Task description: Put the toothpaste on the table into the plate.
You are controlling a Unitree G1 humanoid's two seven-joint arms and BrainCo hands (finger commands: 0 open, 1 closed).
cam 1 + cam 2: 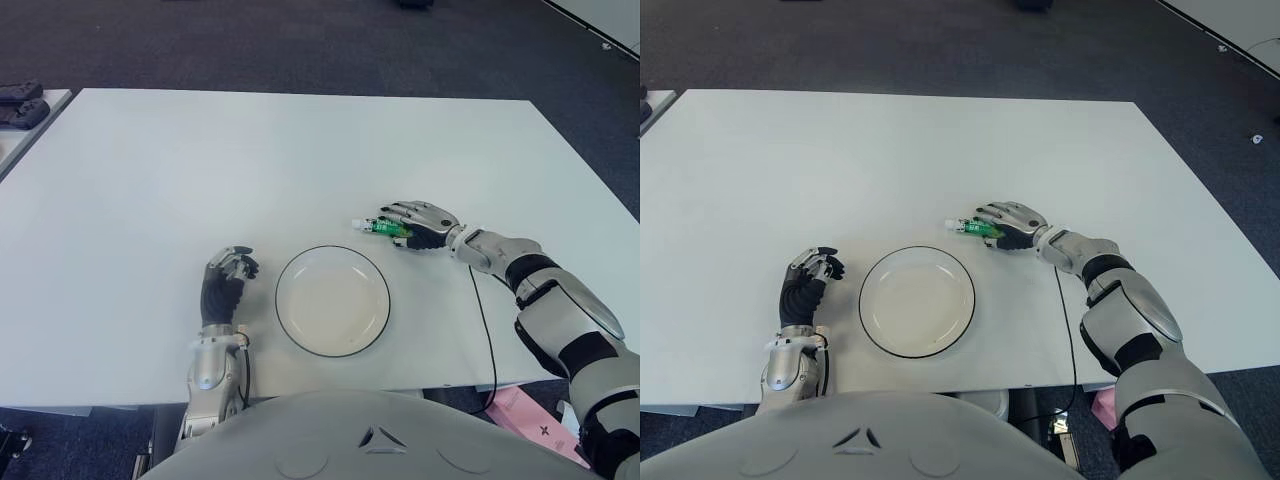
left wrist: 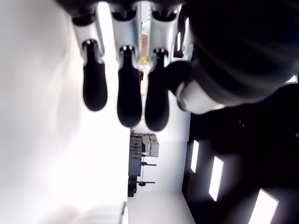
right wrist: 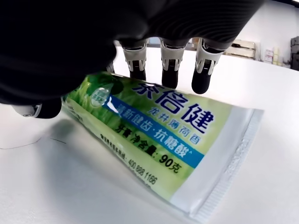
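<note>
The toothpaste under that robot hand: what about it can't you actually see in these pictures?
- Eye views: the right hand covers most of the toothpaste; only its cap end pokes out toward the plate.
- Right wrist view: the palm hides the tube's cap end, and whether the fingers fully clamp it is unclear.
- Left wrist view: the left hand's fingers fill it; the tube is out of frame.

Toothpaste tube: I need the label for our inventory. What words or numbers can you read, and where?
All on the toothpaste tube, held in the right hand:
"茶倍健", large blue characters.
"新健齿·抗糖酸", white on the blue band; its first character is hidden.
"净含量: 90克", beneath the band.
"400 868 1166", near the lower edge.
The small round badge by the fingers is too blurred to read.
</note>
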